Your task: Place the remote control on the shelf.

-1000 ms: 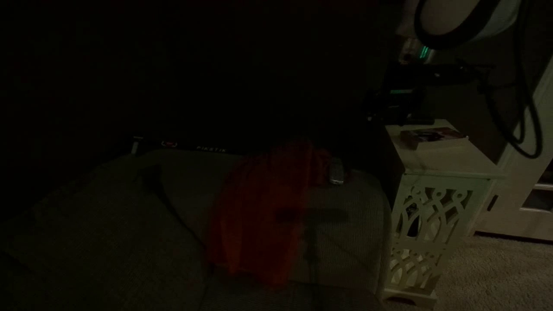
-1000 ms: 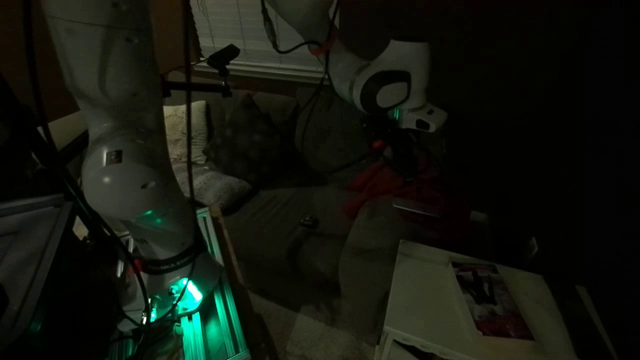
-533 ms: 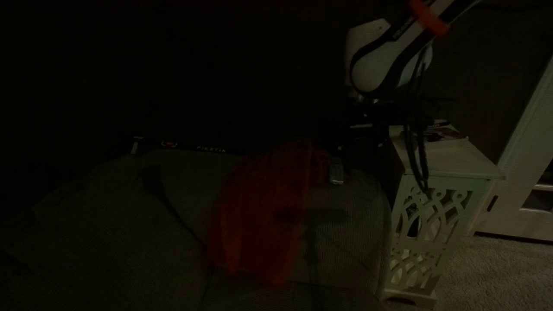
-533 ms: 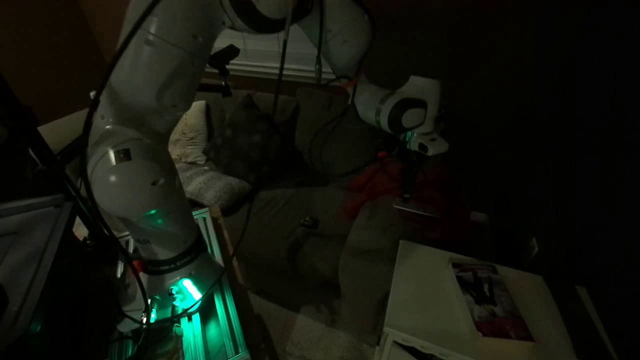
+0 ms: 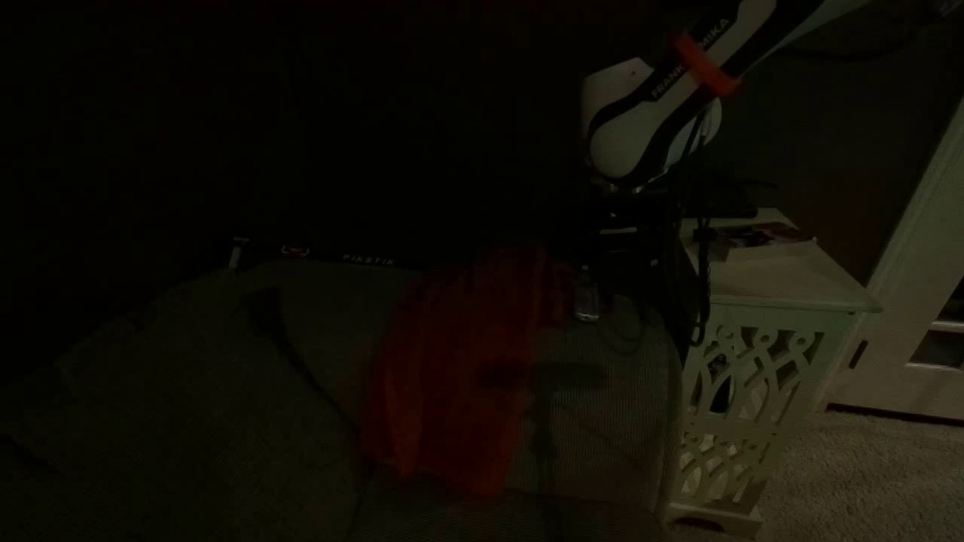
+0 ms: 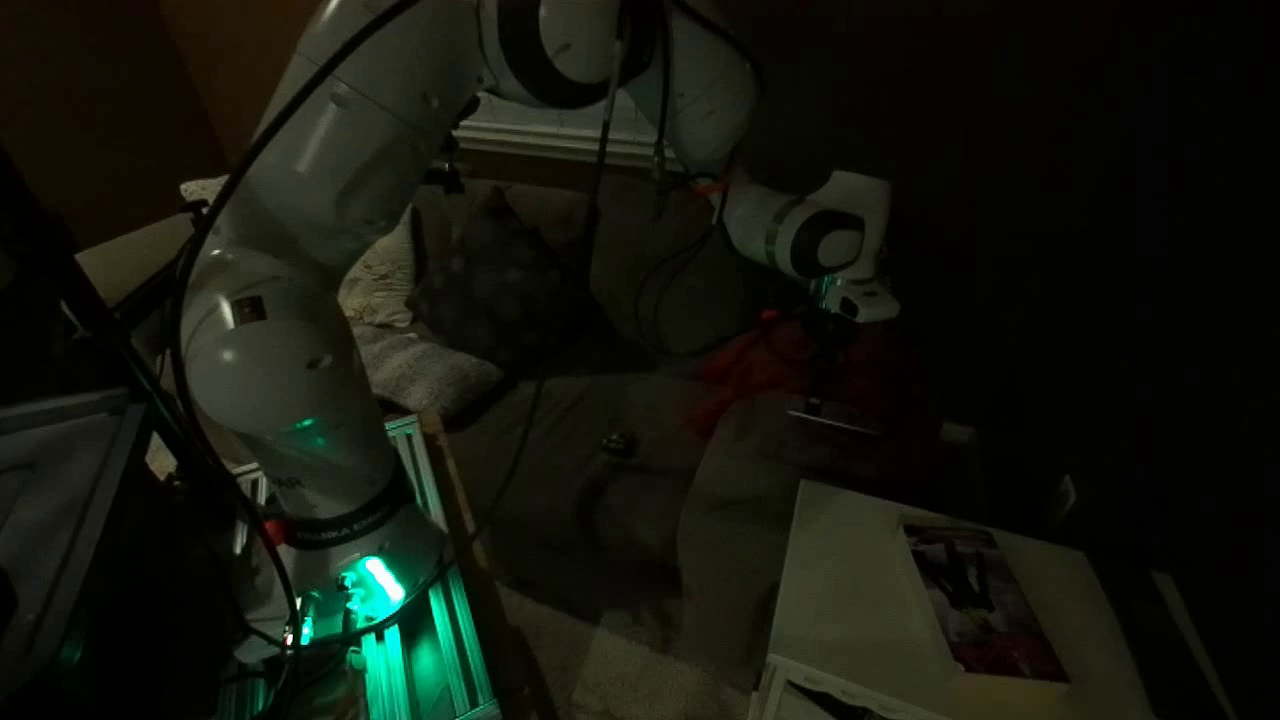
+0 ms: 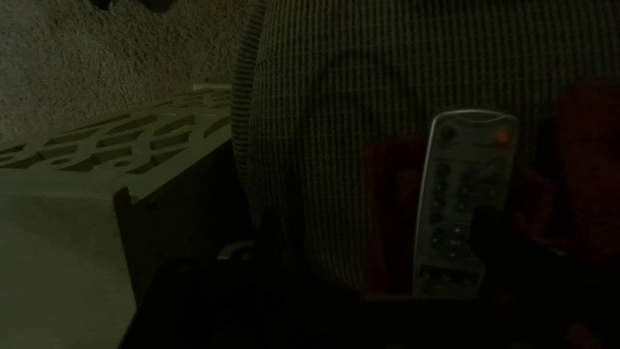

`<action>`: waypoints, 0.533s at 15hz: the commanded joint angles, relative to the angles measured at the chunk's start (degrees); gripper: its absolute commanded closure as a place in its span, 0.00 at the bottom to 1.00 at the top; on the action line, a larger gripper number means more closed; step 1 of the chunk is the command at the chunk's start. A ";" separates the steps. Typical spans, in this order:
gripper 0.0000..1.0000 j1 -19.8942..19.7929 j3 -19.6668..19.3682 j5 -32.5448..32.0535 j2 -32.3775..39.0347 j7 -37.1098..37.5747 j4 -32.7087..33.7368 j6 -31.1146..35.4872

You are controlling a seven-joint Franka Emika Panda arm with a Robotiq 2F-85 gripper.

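In the wrist view, can see the remote control (image 7: 450, 194) lying buttons up on the couch (image 7: 436, 58), over part of a red cloth (image 7: 390, 203) showing along both long sides. Close by the remote control, can make out the gripper (image 7: 378, 223), dark and spread wide at the fingers (image 7: 501, 237); can see one fingertip covering a long edge of the remote control, but cannot tell whether touching. In both exterior views, can trace the robot arm (image 6: 280, 330) upward and away from the remote control. Near the remote control, past the couch's rounded side, can see the white shelf (image 5: 791, 282), latticed on one face and bearing a book (image 6: 985, 600). Below the level of the remote control, can see carpet (image 7: 121, 63). Across the red cloth from the remote control, in an exterior view, can read PIKSTIK on a black bar (image 5: 369, 260). Well apart from the remote control, in an exterior view, can see pillows (image 6: 425, 370), window blinds (image 6: 570, 125) and a green light (image 6: 380, 585).
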 commanded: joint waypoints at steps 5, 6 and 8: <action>0.00 -3.16 2.75 3.39 4.66 -3.63 1.16 9.53; 0.00 -3.37 2.85 3.95 5.07 -3.93 1.15 10.98; 0.00 -3.58 3.07 4.93 5.87 -4.59 1.25 13.17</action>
